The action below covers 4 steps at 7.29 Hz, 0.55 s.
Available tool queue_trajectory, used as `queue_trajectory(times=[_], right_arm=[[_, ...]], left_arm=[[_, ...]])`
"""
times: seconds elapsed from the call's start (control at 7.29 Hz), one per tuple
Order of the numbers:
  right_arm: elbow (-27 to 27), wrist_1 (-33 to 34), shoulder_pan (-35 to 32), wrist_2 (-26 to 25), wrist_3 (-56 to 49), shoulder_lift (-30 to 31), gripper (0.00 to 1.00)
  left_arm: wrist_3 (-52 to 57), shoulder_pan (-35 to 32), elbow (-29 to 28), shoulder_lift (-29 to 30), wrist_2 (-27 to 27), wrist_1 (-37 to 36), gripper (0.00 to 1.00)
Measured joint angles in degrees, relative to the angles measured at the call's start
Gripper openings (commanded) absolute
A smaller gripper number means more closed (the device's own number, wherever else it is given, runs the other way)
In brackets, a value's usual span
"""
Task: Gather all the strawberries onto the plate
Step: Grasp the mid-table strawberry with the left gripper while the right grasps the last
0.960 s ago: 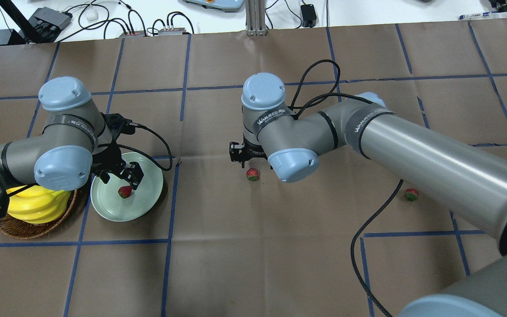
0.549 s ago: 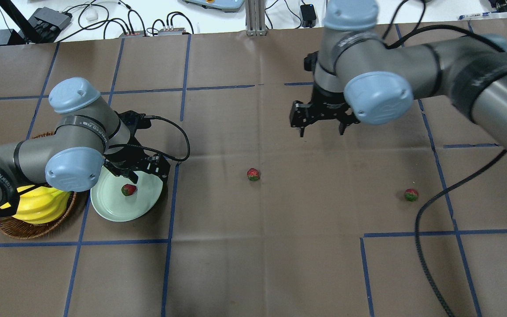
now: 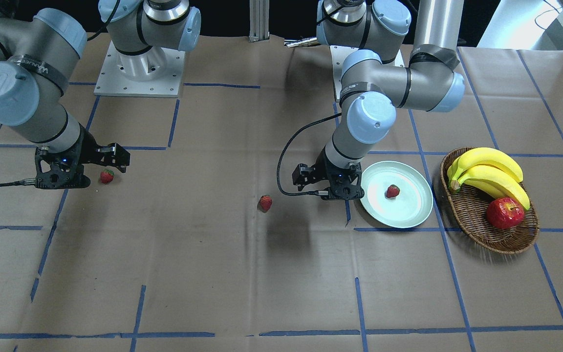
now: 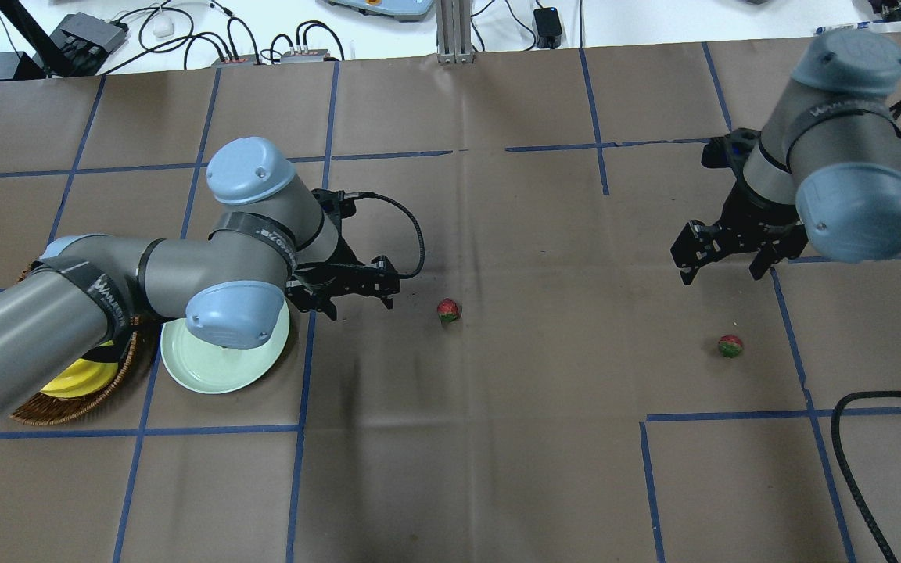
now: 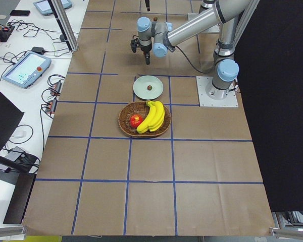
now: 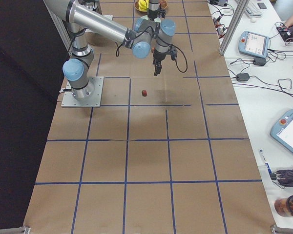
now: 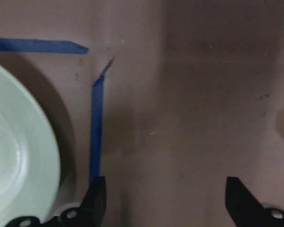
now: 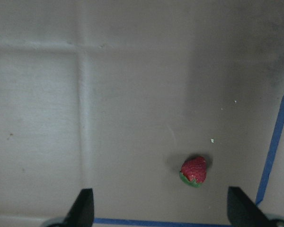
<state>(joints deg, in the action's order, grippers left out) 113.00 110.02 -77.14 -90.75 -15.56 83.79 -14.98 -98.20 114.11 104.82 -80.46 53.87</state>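
Moved: my left hand (image 4: 360, 307) has swung off the plate (image 4: 216, 371) toward the middle strawberry (image 4: 449, 310). My right hand (image 4: 720, 276) has travelled out to the right-side strawberry (image 4: 730, 346).
Strawberries: one lies inside the plate (image 3: 392, 191). The middle one sits on the table (image 4: 497, 438) a little beyond my left fingertips. The right-side one lies near my right hand but apart from it, and my wrist view shows it between the fingers.
Handling: I judge them light, small and apt to roll. The body is tapered with pebbled red skin and a green cap. I would pinch gently from above, across the broad end.
Left hand: fingers spread wide, nothing in them, just beside the plate's rim.
Right hand: fingers spread wide, nothing in them, above the table.
Plate: round, shallow, glossy pale mint with a raised rim. It looks slick enough for a berry to slide.
Table: creased brown paper, gridded with blue tape.
Beside the plate: an oval wicker basket (image 3: 487, 230) holding bananas (image 3: 491, 168) and a shiny red apple (image 3: 505, 213).
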Motion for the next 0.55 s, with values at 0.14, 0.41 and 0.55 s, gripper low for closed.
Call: queue_trajectory(times=[0.14, 0.41, 0.55], right_arm=[[4.6, 6.1, 1.2, -0.2, -1.4, 0.0, 1.0], [11.0, 14.6, 2.7, -0.8, -2.7, -0.4, 1.0], [12.3, 15.8, 3.9, -1.0, -3.0, -1.3, 0.99]], left_arm=[[-5.0, -2.9, -1.7, 1.7, 0.4, -0.4, 0.9], [-12.7, -6.5, -3.9, 6.1, 2.1, -5.0, 0.9], [-14.6, -7.3, -4.4, 8.2, 2.2, -7.9, 0.89]])
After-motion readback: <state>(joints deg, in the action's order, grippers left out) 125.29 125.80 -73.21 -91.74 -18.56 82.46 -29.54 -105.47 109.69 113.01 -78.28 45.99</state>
